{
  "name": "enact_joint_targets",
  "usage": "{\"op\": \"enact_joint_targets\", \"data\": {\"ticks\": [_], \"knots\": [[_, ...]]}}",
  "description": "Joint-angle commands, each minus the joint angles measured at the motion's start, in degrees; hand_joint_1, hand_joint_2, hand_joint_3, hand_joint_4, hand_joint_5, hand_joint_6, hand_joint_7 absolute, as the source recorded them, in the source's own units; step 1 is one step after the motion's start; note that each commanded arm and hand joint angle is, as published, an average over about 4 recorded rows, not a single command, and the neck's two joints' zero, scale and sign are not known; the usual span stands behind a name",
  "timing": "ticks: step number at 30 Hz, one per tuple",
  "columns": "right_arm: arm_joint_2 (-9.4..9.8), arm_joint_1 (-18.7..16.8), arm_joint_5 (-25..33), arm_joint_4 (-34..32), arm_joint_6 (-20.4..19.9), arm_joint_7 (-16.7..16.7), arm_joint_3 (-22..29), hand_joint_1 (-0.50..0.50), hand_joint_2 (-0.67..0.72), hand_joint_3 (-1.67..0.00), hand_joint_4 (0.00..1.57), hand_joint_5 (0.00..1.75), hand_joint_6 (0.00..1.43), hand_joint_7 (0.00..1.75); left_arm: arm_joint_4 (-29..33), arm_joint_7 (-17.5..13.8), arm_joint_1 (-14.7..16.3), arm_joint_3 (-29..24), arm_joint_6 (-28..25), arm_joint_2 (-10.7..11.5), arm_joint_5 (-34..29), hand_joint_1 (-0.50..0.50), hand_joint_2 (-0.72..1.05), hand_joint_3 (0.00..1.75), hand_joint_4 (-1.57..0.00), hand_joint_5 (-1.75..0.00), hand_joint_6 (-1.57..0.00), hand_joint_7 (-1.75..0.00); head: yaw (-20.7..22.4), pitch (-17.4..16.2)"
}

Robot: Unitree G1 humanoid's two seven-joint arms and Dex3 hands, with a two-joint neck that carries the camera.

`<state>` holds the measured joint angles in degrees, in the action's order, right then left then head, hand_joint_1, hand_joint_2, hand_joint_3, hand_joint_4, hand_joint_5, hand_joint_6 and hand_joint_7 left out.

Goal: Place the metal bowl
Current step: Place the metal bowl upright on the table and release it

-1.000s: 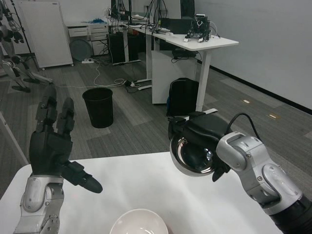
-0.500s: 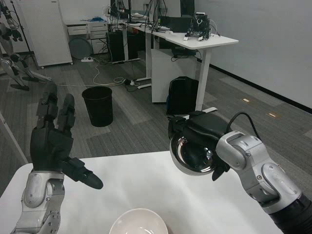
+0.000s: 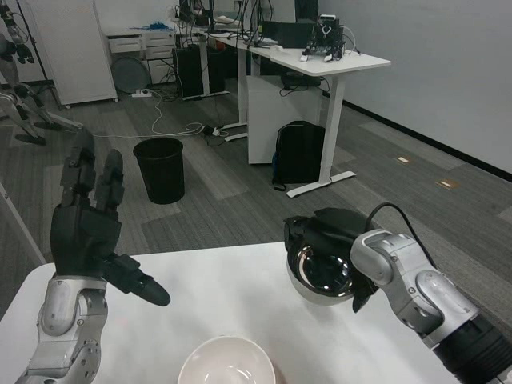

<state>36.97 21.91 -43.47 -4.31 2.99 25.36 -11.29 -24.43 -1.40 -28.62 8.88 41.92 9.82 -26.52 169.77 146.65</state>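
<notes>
The metal bowl [image 3: 323, 277] is shiny and tilted, its opening facing me, at the far right part of the white table [image 3: 232, 296]. My right hand [image 3: 330, 233] grips its upper rim from above and behind. The bowl's lower edge is close to the tabletop; whether it touches I cannot tell. My left hand [image 3: 90, 228] is raised above the table's left side, fingers spread upward and thumb pointing right, holding nothing.
A white bowl [image 3: 227, 362] sits at the table's near edge, centre. Beyond the table lie grey carpet, a black waste bin [image 3: 160, 170], a black backpack [image 3: 298, 154] and a white desk [image 3: 320, 64] with equipment.
My right hand has lowered the metal bowl toward the tabletop and slightly to the right. The camera has tilted down a little. The left hand stays raised.
</notes>
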Motion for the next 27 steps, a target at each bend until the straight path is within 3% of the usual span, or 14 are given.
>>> {"op": "enact_joint_targets", "data": {"ticks": [1,4,7,9,11,13,16,18,22,23,27], "knots": [[-0.78,-1.5,0.1,3.4,-1.1,-1.9,-1.3,-0.33,-0.54,-1.51,1.07,1.65,1.21,1.33,0.2,-0.1,0.6,-0.1,0.4,0.2,-0.1,-0.50,-0.72,0.00,0.00,0.00,0.00,0.00,0.4,0.0],[-1.92,-3.2,0.0,4.6,-1.9,-3.5,-1.6,-0.33,-0.49,-1.57,1.06,1.70,1.06,1.45,0.3,0.0,1.1,-0.1,0.4,0.2,-0.1,-0.50,-0.72,0.00,0.00,0.00,0.00,0.00,0.4,-0.2],[-2.69,-4.4,0.0,5.0,-2.1,-4.1,-1.6,-0.33,-0.48,-1.59,0.91,1.62,0.93,1.52,0.4,0.0,1.3,-0.1,0.4,0.2,-0.1,-0.50,-0.72,0.00,0.00,0.00,0.00,0.00,0.2,-0.7],[-3.09,-5.0,0.0,5.2,-2.1,-4.1,-1.6,-0.33,-0.45,-1.59,0.79,1.43,0.85,1.54,0.4,0.0,1.5,-0.2,0.4,0.2,-0.1,-0.50,-0.72,0.00,0.00,0.00,0.00,0.00,0.1,-1.2],[-3.50,-5.6,0.0,5.3,-2.1,-4.2,-1.6,-0.33,-0.40,-1.59,0.69,0.95,0.66,1.48,0.4,0.0,1.6,-0.3,0.4,0.2,-0.1,-0.50,-0.72,0.00,0.00,0.00,0.00,0.00,0.0,-1.4],[-3.88,-6.1,0.0,5.4,-2.1,-4.2,-1.5,-0.33,-0.37,-1.59,0.64,0.61,0.48,1.41,0.4,0.0,1.6,-0.4,0.4,0.2,-0.1,-0.50,-0.72,0.02,0.00,0.00,0.00,0.00,0.0,-1.9],[-4.27,-6.7,0.0,5.3,-2.1,-4.2,-1.4,-0.36,-0.30,-1.59,0.54,0.41,0.35,1.34,0.4,0.0,1.6,-0.4,0.4,0.2,-0.2,-0.50,-0.72,0.02,0.00,0.00,0.00,0.00,-0.2,-2.4],[-4.45,-7.0,0.0,5.1,-2.1,-4.1,-1.3,-0.38,-0.22,-1.43,0.51,0.32,0.29,1.29,0.3,0.0,1.6,-0.4,0.4,0.2,-0.2,-0.50,-0.72,0.00,0.00,0.00,0.00,0.00,-0.4,-2.8],[-4.58,-7.6,0.0,4.6,-1.7,-3.3,-1.2,-0.39,0.22,-0.46,0.51,0.10,0.21,1.17,0.0,-0.1,1.4,-0.3,0.4,0.2,-0.5,-0.50,-0.72,0.00,0.00,0.00,0.00,0.00,-0.5,-3.4],[-4.54,-7.7,0.0,4.4,-1.6,-3.0,-1.1,-0.40,0.34,-0.30,0.49,0.05,0.19,1.10,-0.1,-0.1,1.3,-0.2,0.4,0.2,-0.5,-0.50,-0.72,0.00,0.00,0.00,0.00,0.00,-0.5,-3.5],[-4.38,-8.0,0.0,3.8,-1.1,-2.0,-0.9,-0.42,0.61,-0.10,0.37,0.00,0.10,0.86,-0.2,-0.1,1.2,-0.2,0.4,0.2,-0.6,-0.50,-0.72,0.04,0.00,0.00,0.00,0.00,-0.5,-3.7]]}}
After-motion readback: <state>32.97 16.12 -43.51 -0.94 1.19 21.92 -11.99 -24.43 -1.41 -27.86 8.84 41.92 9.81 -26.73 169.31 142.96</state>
